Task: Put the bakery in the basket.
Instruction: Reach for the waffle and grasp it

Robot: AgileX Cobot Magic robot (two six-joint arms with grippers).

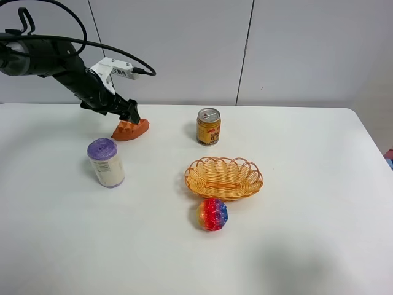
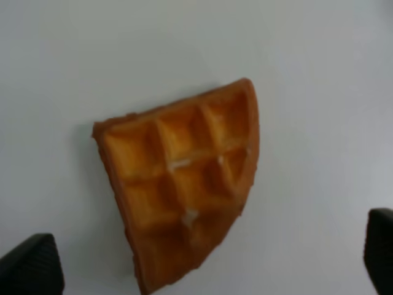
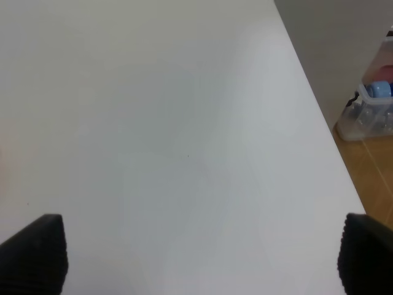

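Observation:
The bakery (image 1: 130,129), an orange-brown waffle wedge with square dimples, lies on the white table (image 1: 73,246) at the back left. It fills the left wrist view (image 2: 184,184). My left gripper (image 1: 131,114) hovers right over it, jaws open, one black fingertip (image 2: 31,264) showing on each side of the wedge. The woven orange-yellow basket (image 1: 224,178) sits empty near the table's middle, well to the right of the waffle. My right gripper (image 3: 202,252) is open over bare table and is out of the exterior high view.
A yellow can (image 1: 209,126) stands behind the basket. A white jar with a purple lid (image 1: 105,162) stands in front of the waffle. A rainbow ball (image 1: 212,214) lies just in front of the basket. A plastic box (image 3: 371,114) sits on the floor beyond the table's edge.

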